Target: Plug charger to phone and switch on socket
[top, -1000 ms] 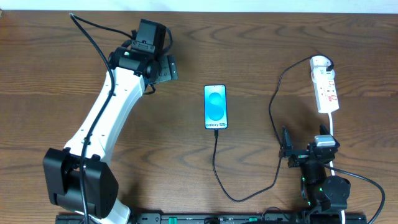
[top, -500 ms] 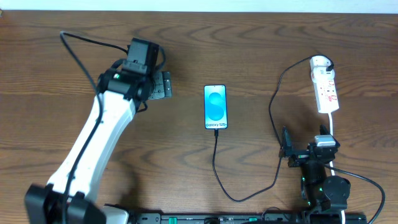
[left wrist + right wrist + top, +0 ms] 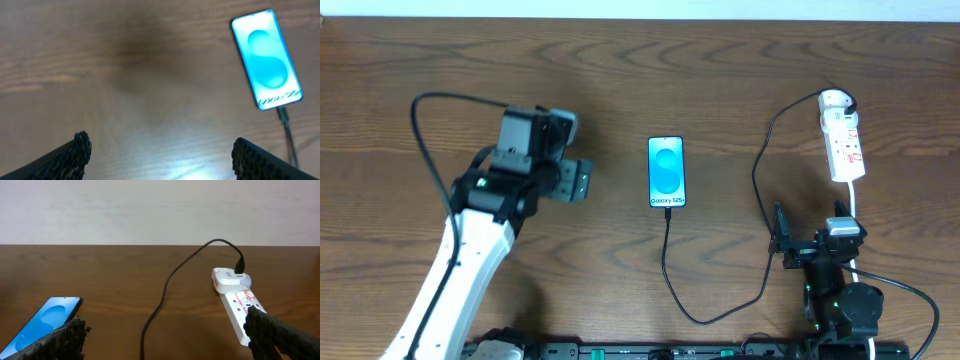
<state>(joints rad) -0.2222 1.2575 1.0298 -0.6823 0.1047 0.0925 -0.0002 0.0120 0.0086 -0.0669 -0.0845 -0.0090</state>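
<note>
Plainly, the phone (image 3: 667, 172) lies apart from the left pincer (image 3: 582, 181).

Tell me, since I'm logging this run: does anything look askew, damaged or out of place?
Nothing stands out. The phone lies flat and lit, the charger cable runs loosely from its lower end to the power strip, which looks intact.

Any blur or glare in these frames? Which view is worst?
Left wrist: worst. It is soft all over, the phone screen blooms, and there is pale glare on the table near the bottom edge with a dark shadow patch above. Overhead: sharp and evenly lit, phone text legible. Right wrist: socket and charger crisp; its own fingers dark and defocused.
</note>
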